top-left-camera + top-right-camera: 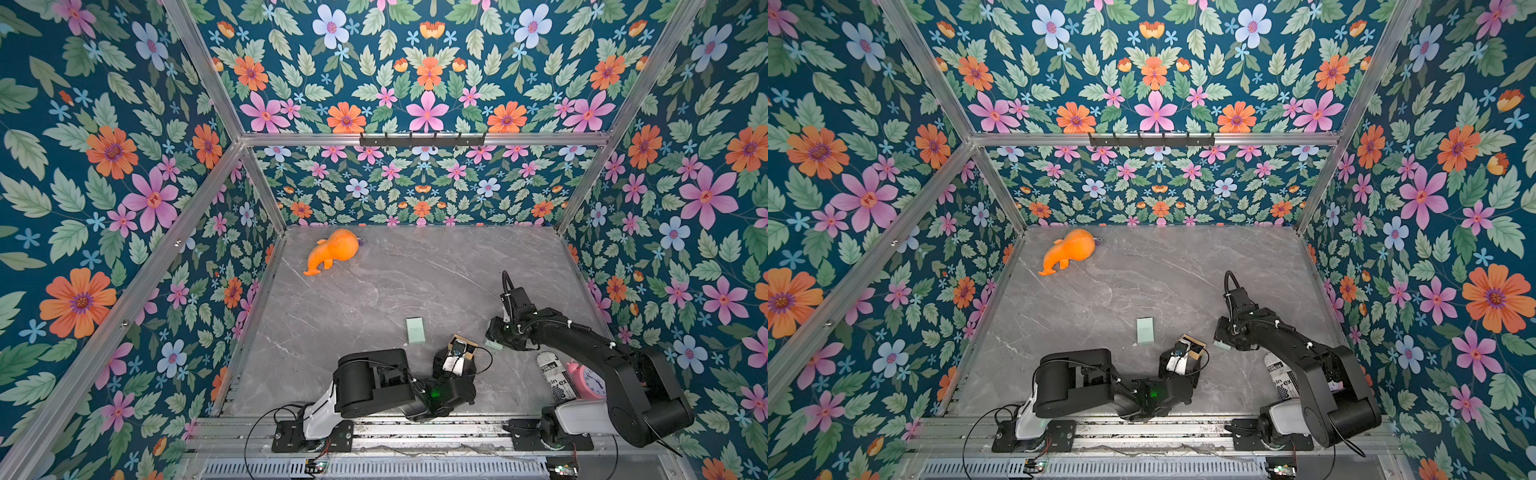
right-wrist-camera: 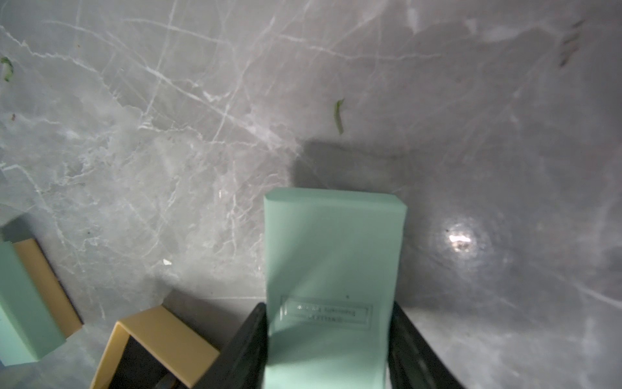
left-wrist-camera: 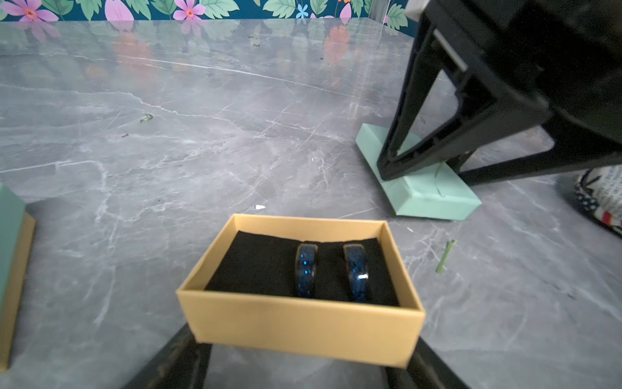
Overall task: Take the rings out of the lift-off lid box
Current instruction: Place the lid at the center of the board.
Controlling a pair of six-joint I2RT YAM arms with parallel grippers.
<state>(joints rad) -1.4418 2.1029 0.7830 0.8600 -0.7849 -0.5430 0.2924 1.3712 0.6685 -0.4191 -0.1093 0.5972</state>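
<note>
Tan cardboard: gripping the open box base (image 3: 296, 320) in the left claw (image 3: 303, 350), with two dark, blue-flecked rings (image 3: 306, 271) standing upright in black foam (image 3: 255, 266) just ahead of its jaws. Laying the mint-green lid (image 2: 333, 242) flat between the jaws of the right claw (image 2: 328, 306), unable to tell whether pinching or releasing, and best spreading wide before lifting off. Seeing the rings only from the left wrist, losing them in both top views.
</note>
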